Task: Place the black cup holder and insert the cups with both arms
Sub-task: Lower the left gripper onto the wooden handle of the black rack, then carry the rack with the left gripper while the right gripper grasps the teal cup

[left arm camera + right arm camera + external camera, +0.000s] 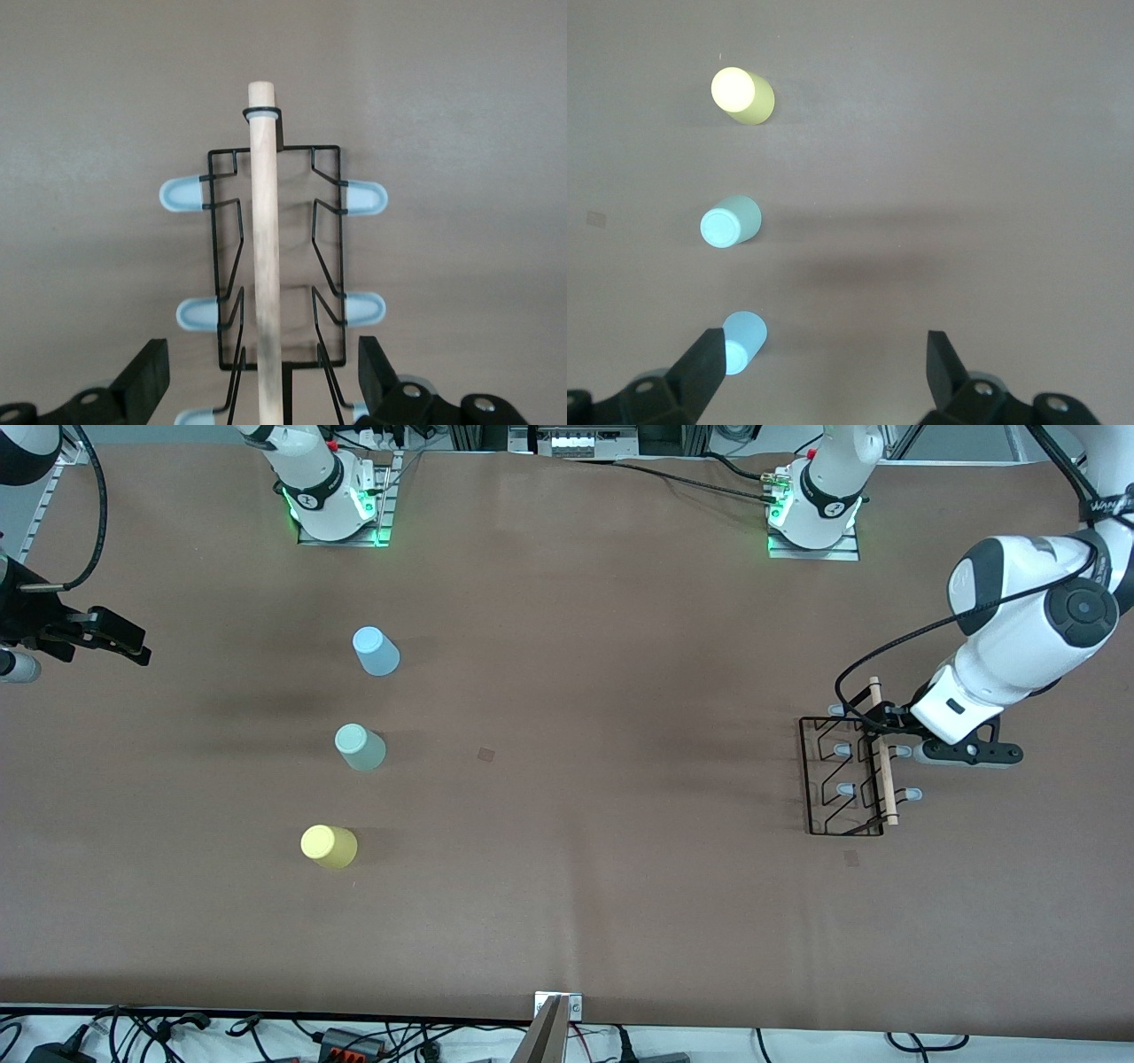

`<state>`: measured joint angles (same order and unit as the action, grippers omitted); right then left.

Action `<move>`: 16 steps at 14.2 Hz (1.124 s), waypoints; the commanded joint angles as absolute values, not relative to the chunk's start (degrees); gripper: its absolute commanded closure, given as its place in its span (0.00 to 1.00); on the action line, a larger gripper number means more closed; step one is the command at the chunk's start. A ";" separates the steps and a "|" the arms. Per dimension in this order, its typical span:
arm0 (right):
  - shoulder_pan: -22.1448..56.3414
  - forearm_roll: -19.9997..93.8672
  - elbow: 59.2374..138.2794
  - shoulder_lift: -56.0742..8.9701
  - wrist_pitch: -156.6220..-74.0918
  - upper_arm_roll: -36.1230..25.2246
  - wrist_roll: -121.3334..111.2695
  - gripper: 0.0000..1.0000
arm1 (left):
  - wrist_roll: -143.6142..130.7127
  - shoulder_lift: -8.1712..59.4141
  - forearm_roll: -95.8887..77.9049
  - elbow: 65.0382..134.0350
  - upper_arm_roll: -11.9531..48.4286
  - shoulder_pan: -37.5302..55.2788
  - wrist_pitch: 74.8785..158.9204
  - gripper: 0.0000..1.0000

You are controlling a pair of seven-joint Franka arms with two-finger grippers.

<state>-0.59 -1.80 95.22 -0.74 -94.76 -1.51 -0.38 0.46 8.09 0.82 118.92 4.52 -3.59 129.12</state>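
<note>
The black cup holder point(846, 775) stands on the brown table toward the left arm's end, its wooden rod handle point(883, 753) on top. My left gripper point(889, 731) is over it, open, with a finger on each side of the handle point(264, 257) and not touching it point(263, 376). Three cups stand in a row toward the right arm's end: light blue point(376, 651), pale green point(360, 747) and yellow point(329, 847), the yellow one nearest the front camera. My right gripper point(133, 646) hangs open and empty over the table's right-arm end point(824, 367), apart from the cups point(730, 221).
Both arm bases point(337, 505) point(815, 514) stand along the table's back edge. A metal clamp point(556, 1010) and loose cables lie along the front edge. Bare brown table point(602, 779) stretches between the cups and the holder.
</note>
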 commanded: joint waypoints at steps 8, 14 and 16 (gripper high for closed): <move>-0.79 -1.41 96.07 -1.66 -95.45 -1.05 -0.35 0.00 | 0.10 10.11 -0.44 120.49 5.19 -4.83 130.96 0.37; 0.26 -0.44 95.63 -10.00 -95.62 -0.97 -0.26 0.00 | -0.61 10.11 -0.44 121.29 5.36 -4.66 130.96 0.80; 1.92 1.39 94.67 -14.66 -96.24 -1.05 -0.26 0.00 | -0.79 10.11 -0.53 121.20 5.36 -4.75 130.61 0.99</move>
<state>0.41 -0.38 96.06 -10.42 -95.70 -1.00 -0.38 -0.53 10.77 0.79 120.34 4.90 -4.24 130.41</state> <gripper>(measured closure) 0.000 0.850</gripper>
